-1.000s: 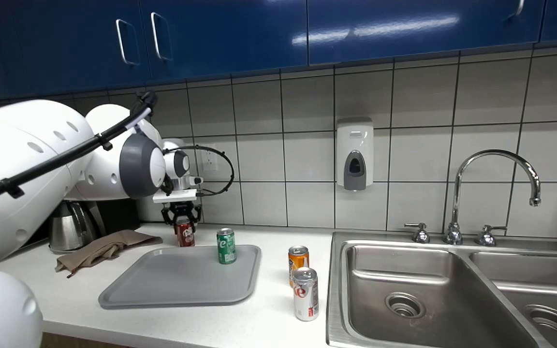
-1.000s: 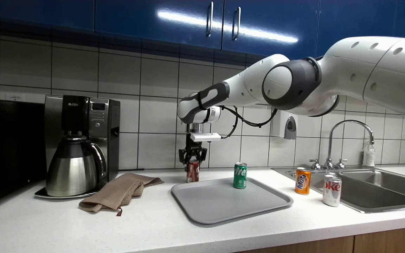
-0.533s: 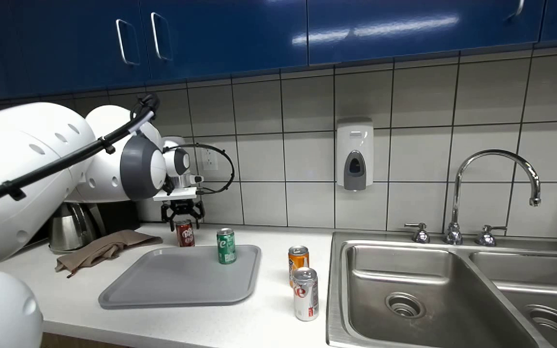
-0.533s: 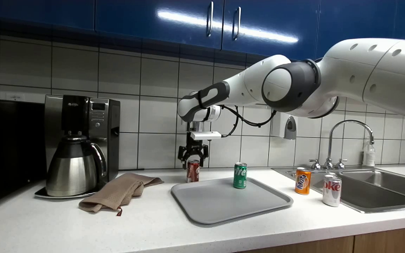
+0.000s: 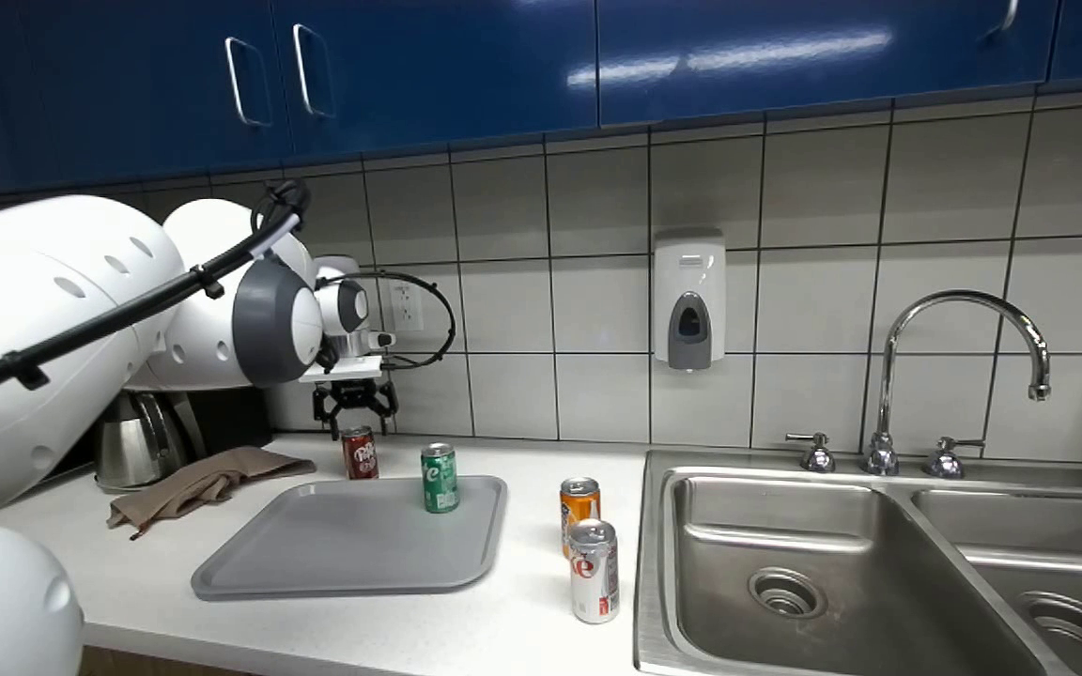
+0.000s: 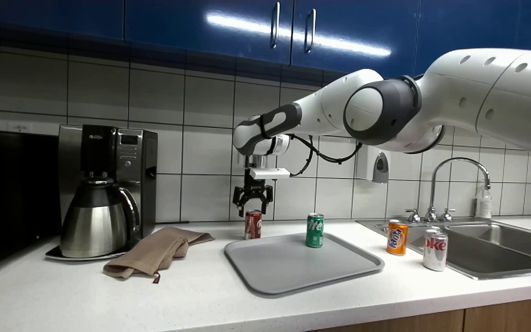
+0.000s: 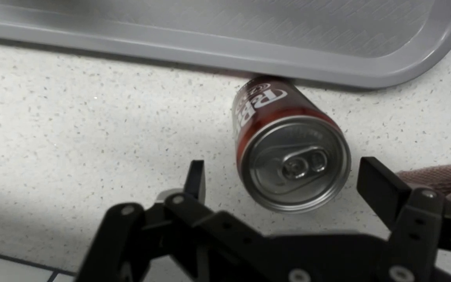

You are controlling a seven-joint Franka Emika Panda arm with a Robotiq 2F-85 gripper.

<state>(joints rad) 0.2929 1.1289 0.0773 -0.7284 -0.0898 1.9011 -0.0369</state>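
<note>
Fingers (image 7: 382, 188) spread wide, empty, over the red can (image 7: 292, 147), tray (image 7: 249, 51) at wrist-view 12 o'clock; letting go seems done, next needs straight up.

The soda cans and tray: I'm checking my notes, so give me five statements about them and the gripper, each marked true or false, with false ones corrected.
1. In the wrist view, the gripper is open, with gaps beside the red can. True.
2. The red can lies on its side. False: it stands upright on the counter.
3. The green can stands on the tray. True.
4. The gripper holds the green can. False: it holds nothing.
5. The orange can and silver can stand outside the tray. True.
</note>
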